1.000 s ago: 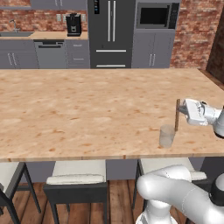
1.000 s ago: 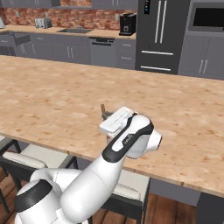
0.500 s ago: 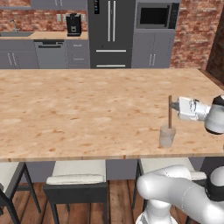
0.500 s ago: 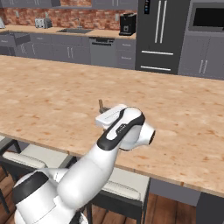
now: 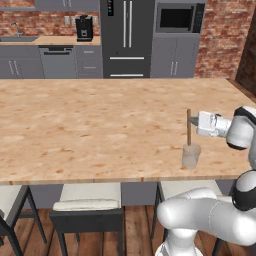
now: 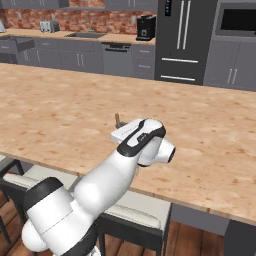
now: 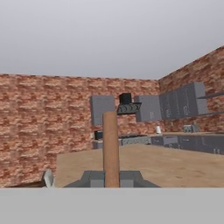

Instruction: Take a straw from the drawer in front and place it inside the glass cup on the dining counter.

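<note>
Claw [image 5: 194,121] clenched on the thin, straight brownish-orange straw [image 5: 189,128], gripping it near the upper end, with a short stub showing above the fingers. Straw's long axis upright, close to plumb, seen in the left base view as a vertical stick and in the hand view as a column [image 7: 110,146] rising from between the two dark tips of the claw [image 7: 111,178].

Directly beneath: the small clear glass tumbler [image 5: 191,155], standing on the long light beige-orange wood-grain table [image 5: 100,125], close to the near edge and toward the right end. Lower end of the straw level with the tumbler's rim and over its mouth; cannot tell whether just inside or only just above. So the goal lies straight down from the claw, along the straw's own axis.

Arm [image 6: 115,170] stretched out over the near edge of the table, forearm and hand roughly level, claw pointing sideways along the table rather than down; hand view looking flat across the table to a brick wall [image 7: 43,122].

Judged next: a short straight drop with the straw kept upright, then letting go; any tilt or sideways drift risks catching the rim and tipping the tumbler.
</note>
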